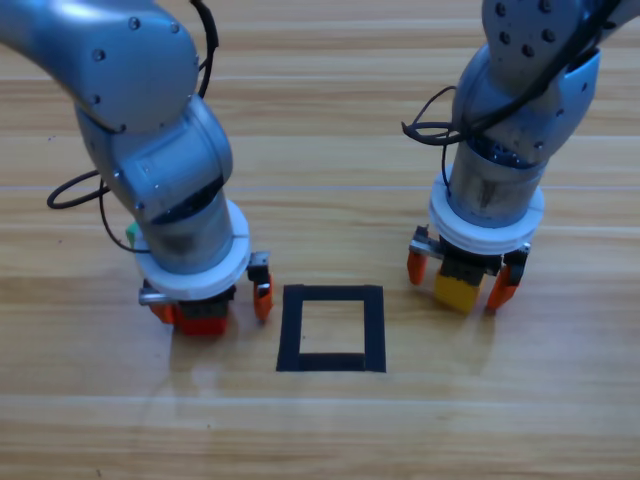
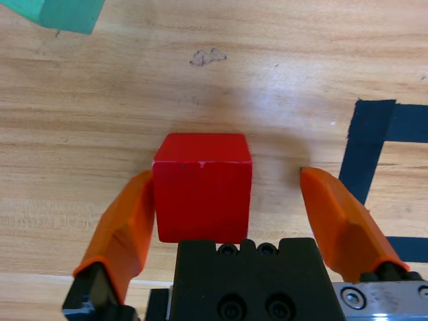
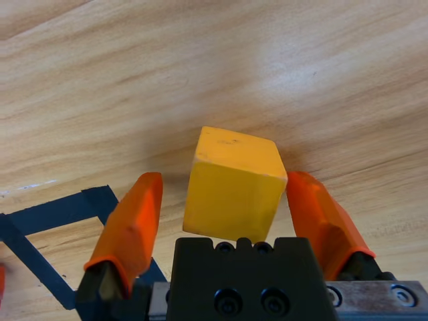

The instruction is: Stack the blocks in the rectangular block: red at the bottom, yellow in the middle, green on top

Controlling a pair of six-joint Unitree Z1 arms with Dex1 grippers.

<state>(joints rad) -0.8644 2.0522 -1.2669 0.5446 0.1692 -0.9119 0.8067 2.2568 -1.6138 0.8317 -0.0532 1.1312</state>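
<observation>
Left claw [image 2: 224,194] open astride red cube [image 2: 202,187] | right claw [image 3: 224,207] open astride yellow cube [image 3: 233,184]

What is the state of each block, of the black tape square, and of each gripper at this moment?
red cube: on the table, between the left jaws, one jaw touching, the other apart.
yellow cube: between the right jaws, tilted, a gap on one side.
green cube: on the table beyond the red cube, untouched.
tape square: nothing inside.
left gripper: open.
right gripper: open.
</observation>
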